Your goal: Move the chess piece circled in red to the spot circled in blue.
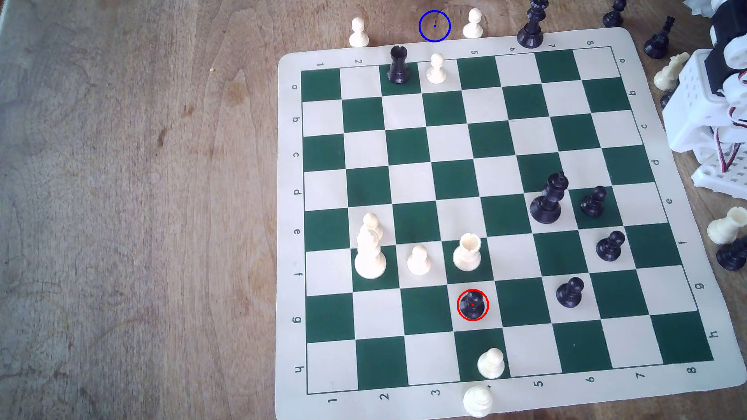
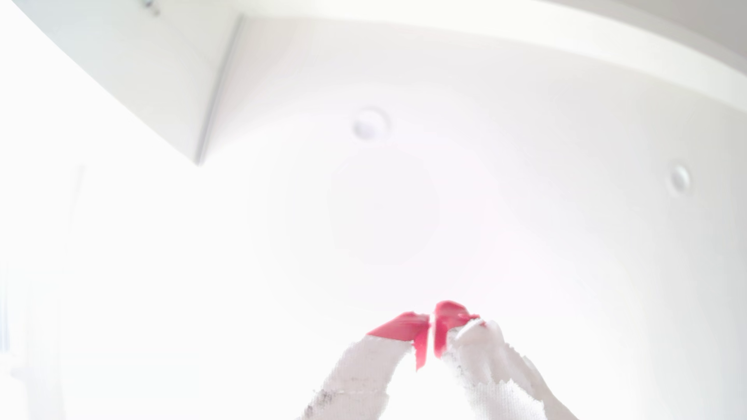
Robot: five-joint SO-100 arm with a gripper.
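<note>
The chess piece [image 1: 472, 303], a small black pawn inside the red ring, stands on a white square near the board's front edge in the exterior view. The spot [image 1: 434, 26], a blue ring with a centre dot, lies on bare wood just beyond the board's far edge, between two white pawns. In the wrist view my gripper [image 2: 431, 323] points up at a bright ceiling, its red-tipped white fingers [image 2: 398, 328] pressed together with nothing between them. The arm's white body [image 1: 711, 101] sits at the exterior view's right edge, far from both.
A green and white chess mat [image 1: 695, 226] covers the exterior view's right half. A white rook [image 1: 467, 252] and white pawn [image 1: 418, 260] stand just behind the circled pawn, another white pawn [image 1: 490, 362] in front. A black rook [image 1: 398, 64] and white pawn [image 1: 436, 68] stand near the spot.
</note>
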